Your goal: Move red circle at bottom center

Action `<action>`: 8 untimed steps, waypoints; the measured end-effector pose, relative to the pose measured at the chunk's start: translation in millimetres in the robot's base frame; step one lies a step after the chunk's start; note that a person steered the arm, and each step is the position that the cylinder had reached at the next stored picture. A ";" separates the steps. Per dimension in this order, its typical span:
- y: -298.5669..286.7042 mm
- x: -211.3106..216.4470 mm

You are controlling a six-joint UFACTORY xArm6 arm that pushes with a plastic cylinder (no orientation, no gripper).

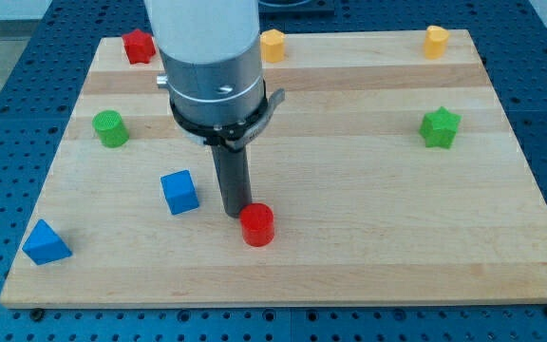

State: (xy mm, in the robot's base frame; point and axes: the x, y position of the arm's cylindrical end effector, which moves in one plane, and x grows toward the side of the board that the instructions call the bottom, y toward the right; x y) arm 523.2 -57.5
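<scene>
The red circle block [257, 225] lies on the wooden board [349, 256], a little left of centre in the lower part of the view. My tip [235, 213] rests just to the upper left of the red circle, touching or almost touching its edge. The dark rod rises from the tip to the arm's large grey and white body, which hides part of the board's top left.
A blue cube [179, 191] lies left of my tip. A blue triangle [45, 243] sits at the lower left. A green circle [111, 128] is at the left, a green star [440, 127] at the right. A red block [139, 46], an orange block [272, 45] and a yellow block [435, 41] line the top edge.
</scene>
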 end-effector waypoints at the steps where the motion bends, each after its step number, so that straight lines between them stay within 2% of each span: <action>1: 1.2 13.1; 5: -27.3 36.1; 8: 1.4 54.8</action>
